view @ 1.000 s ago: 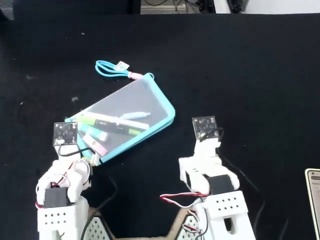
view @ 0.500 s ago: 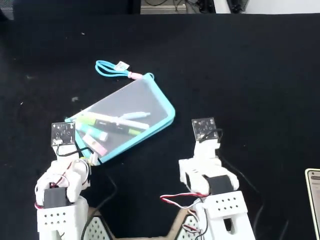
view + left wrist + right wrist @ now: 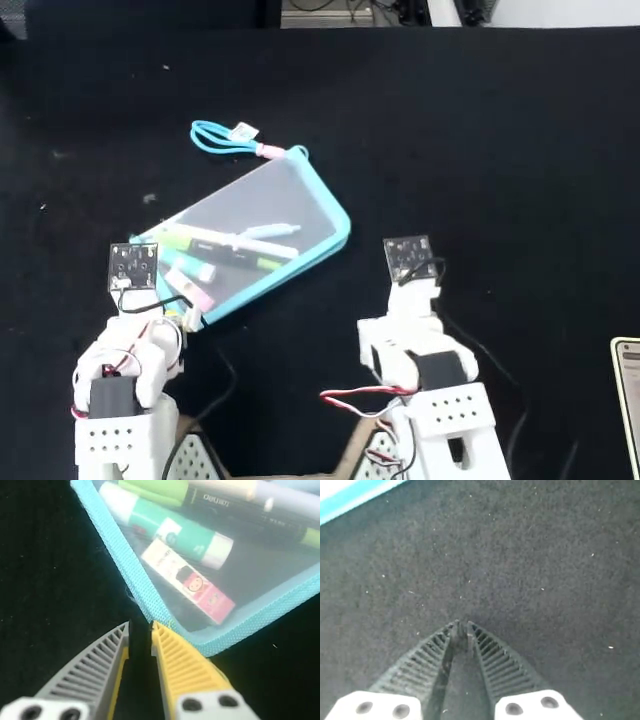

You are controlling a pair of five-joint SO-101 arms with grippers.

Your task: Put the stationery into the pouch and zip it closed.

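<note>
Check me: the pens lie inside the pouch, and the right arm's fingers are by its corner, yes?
No: the left fingers are by the corner of the pouch, as the left wrist view shows. The pens do lie inside.

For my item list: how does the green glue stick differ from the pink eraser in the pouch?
The glue stick is a round green tube with white ends; the eraser is a flat pink block. The glue stick is longer than the eraser. Both lie side by side inside the pouch.
</note>
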